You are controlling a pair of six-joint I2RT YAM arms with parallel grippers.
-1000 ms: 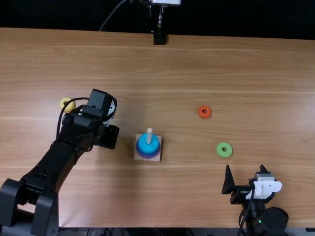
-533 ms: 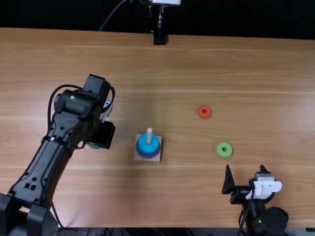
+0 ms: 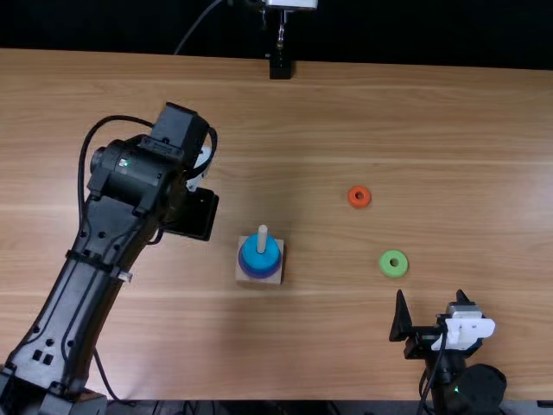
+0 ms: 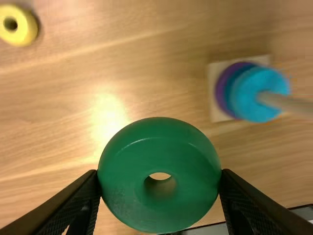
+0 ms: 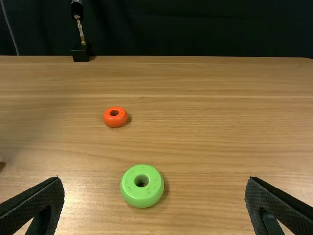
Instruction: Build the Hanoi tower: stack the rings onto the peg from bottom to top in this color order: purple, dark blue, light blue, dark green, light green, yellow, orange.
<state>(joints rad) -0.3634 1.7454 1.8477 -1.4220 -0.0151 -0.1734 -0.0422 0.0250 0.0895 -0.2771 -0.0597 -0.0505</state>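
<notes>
Here the left claw grips the dark green ring toward the counter's left edge, peg nearby (light blue ring topmost); right claw gapes by the near edge.

The tabletop was light brown, patterned with lengthwise wood grain in paler and darker streaks. The square base was pale beige, the peg a similar light tan. Of the rings around the peg, the purple ring and dark blue ring showed as rims beside the bright light blue ring. Plain, single colours also marked the dark green ring, yellow ring, light green ring and red-orange ring. The right gripper was black with a white fitting; its fingers bore a fine, regular texture. The backdrop was black.
</notes>
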